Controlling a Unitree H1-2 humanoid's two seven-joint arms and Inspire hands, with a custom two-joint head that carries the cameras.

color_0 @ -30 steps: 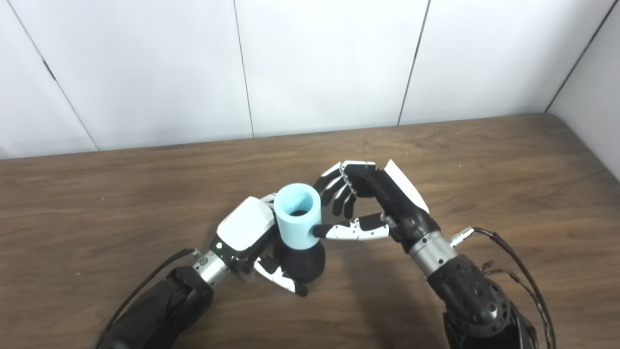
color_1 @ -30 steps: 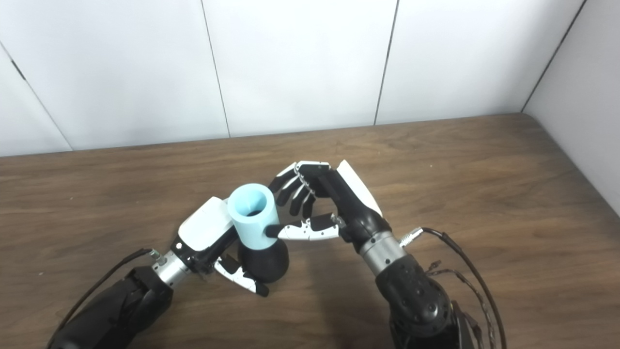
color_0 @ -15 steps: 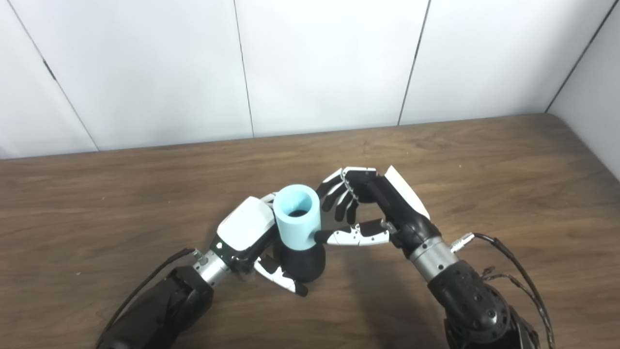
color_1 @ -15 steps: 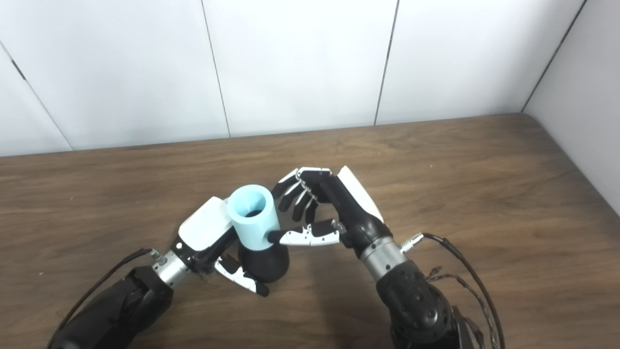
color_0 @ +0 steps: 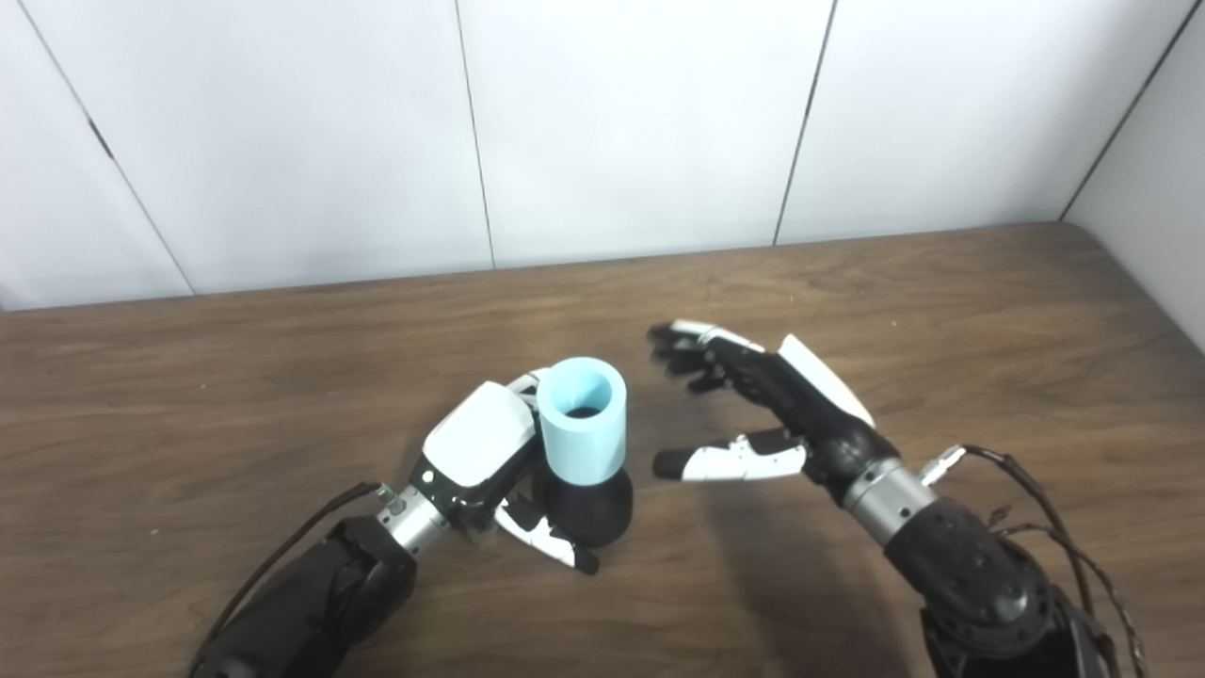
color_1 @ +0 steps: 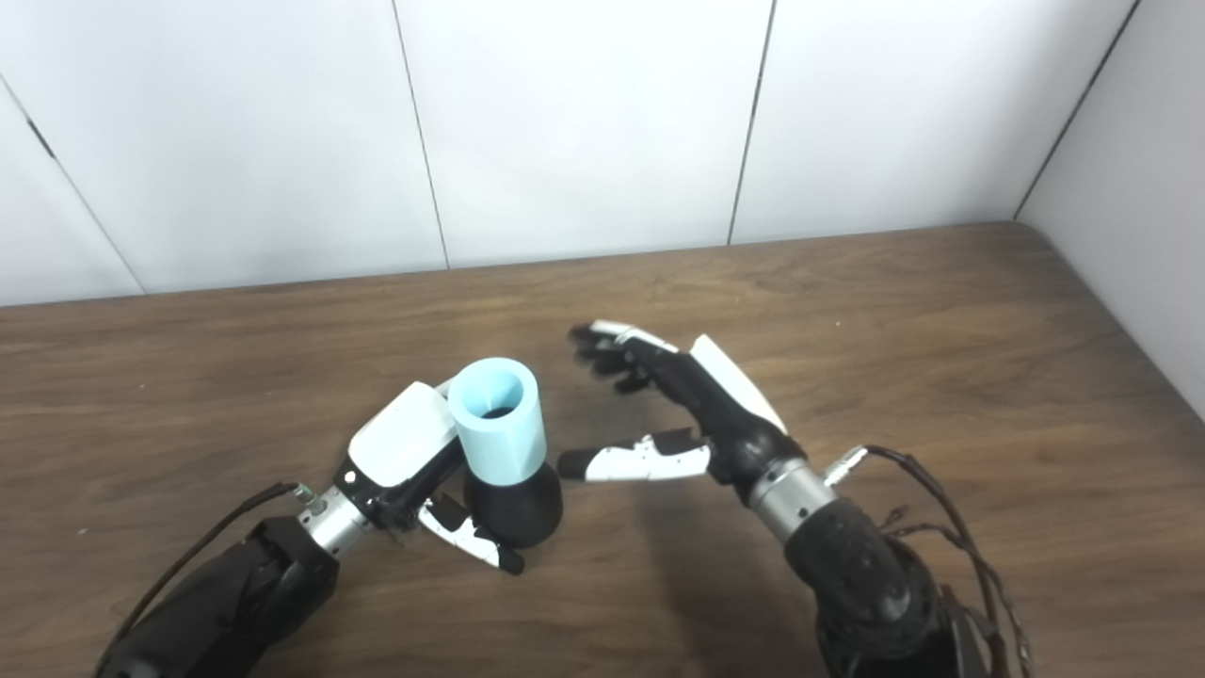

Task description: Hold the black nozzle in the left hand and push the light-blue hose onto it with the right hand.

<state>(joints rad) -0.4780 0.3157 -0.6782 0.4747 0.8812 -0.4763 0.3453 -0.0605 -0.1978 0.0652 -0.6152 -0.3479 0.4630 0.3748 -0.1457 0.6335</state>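
Observation:
The black nozzle [color_0: 584,509] stands upright on the wooden table, its wide base down. A short light-blue hose [color_0: 582,421] sits pushed over its top, open end up. My left hand [color_0: 482,458] is shut on the nozzle from the left, the thumb curling under the base in front. To the right, my right hand [color_0: 753,414] is open, fingers spread and thumb pointing at the hose, a small gap apart from it and touching nothing.
The brown wooden table [color_0: 941,311] runs back to white wall panels [color_0: 640,122], with a side wall at the right. Cables [color_0: 1026,480] trail from my right forearm near the table's front right.
My right hand has let go of the light-blue hose, spread its fingers and drawn back to the right. The left hand, nozzle and hose stay in place.

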